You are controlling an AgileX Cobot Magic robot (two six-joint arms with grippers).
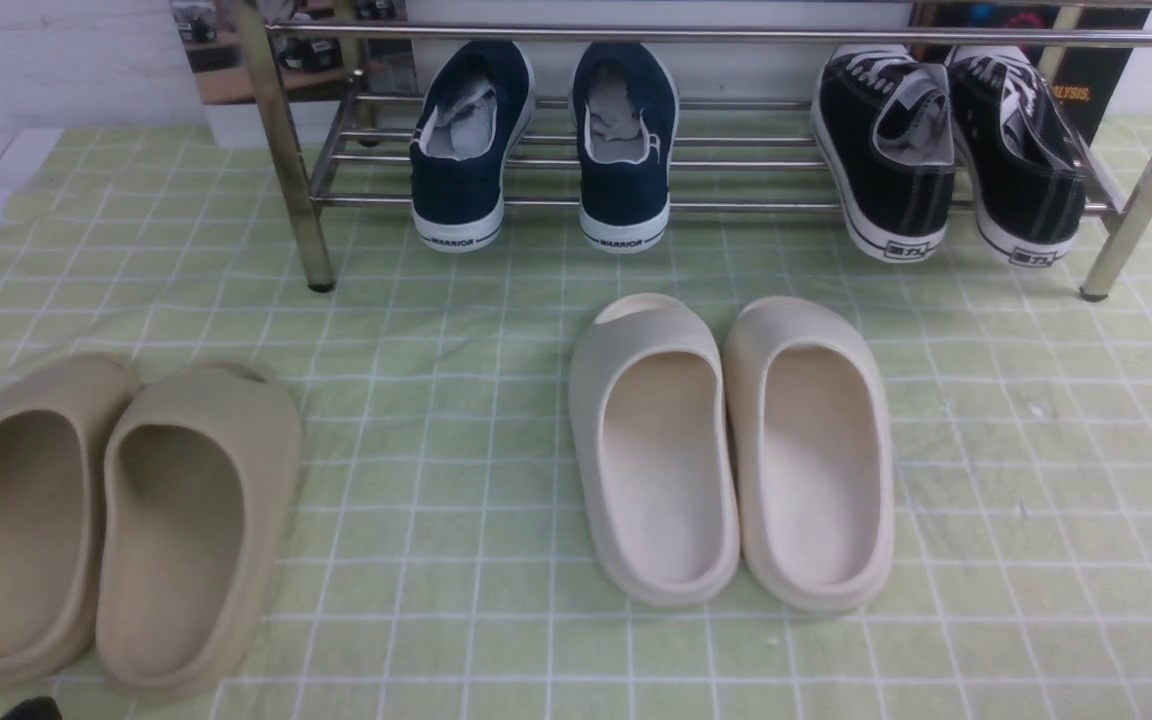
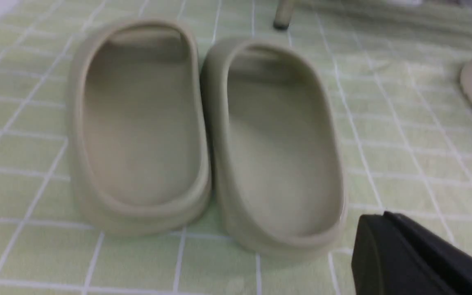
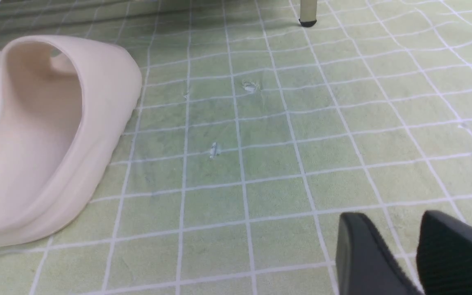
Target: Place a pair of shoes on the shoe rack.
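In the front view, the navy sneakers [image 1: 545,145] rest side by side on the far shoe rack [image 1: 576,205], well beyond the grippers. The left wrist view shows the left gripper [image 2: 389,217] closed near beige slides [image 2: 207,139]; in the right wrist view, the right gripper [image 3: 391,214] stands open.

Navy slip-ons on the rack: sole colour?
White rubber soles, clearest in the front view.

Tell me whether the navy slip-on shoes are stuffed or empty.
Stuffed: crumpled grey paper shows inside the openings of both navy slip-on shoes. How far it reaches towards the toes, I cannot tell.
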